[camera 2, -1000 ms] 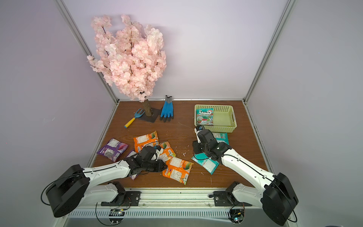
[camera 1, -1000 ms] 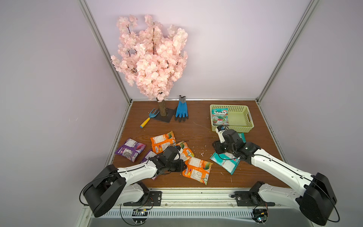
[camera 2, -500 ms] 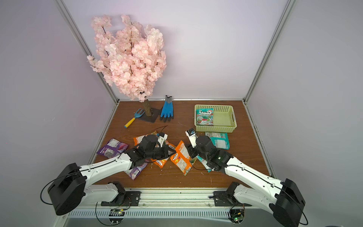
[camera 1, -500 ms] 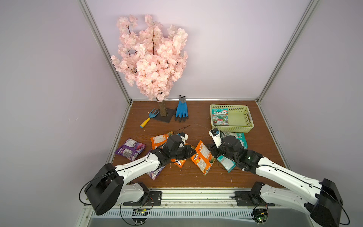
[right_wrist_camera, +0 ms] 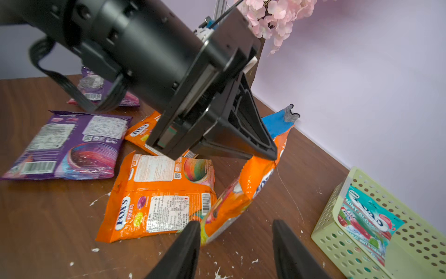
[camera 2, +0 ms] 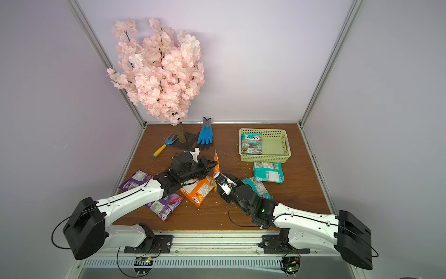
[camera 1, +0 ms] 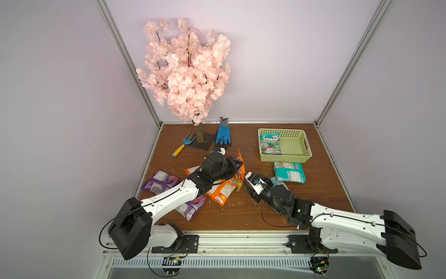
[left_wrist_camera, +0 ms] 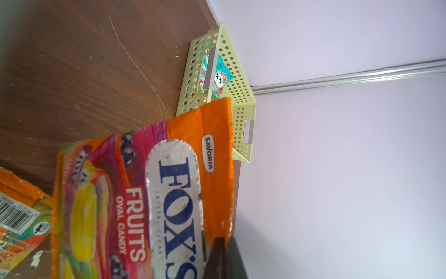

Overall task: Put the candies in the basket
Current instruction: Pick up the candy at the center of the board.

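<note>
In both top views the left gripper (camera 1: 237,166) (camera 2: 215,165) is clamped on the edge of an upright orange packet (camera 1: 240,174) (camera 2: 216,160) at the centre of the frame, well left of the basket (camera 1: 284,158) (camera 2: 265,158). The left wrist view shows this packet's front filling the lower left. It reads "FOX'S" in blue on a silver oval, "CRYSTAL CLEAR" beside it, "FRUITS OVAL CANDY", and a small "SAVORIA" badge. The two fingertips (left_wrist_camera: 217,253) are pressed together on its serrated edge at the bottom.

The right gripper (right_wrist_camera: 236,227) stands open at the bottom of the right wrist view, with nothing between its fingers and the upright packet's lower corner just beside one of them. Left of that lies a flat orange packet (right_wrist_camera: 156,198), back up, with "FOX'S FRUITS", a barcode and a white label panel too small to read. A purple packet (right_wrist_camera: 70,145) with white panels lies at the left. In the basket, at the lower right of that view, a teal packet (right_wrist_camera: 366,217) reads "MINT" and "FOX'S"
</note>
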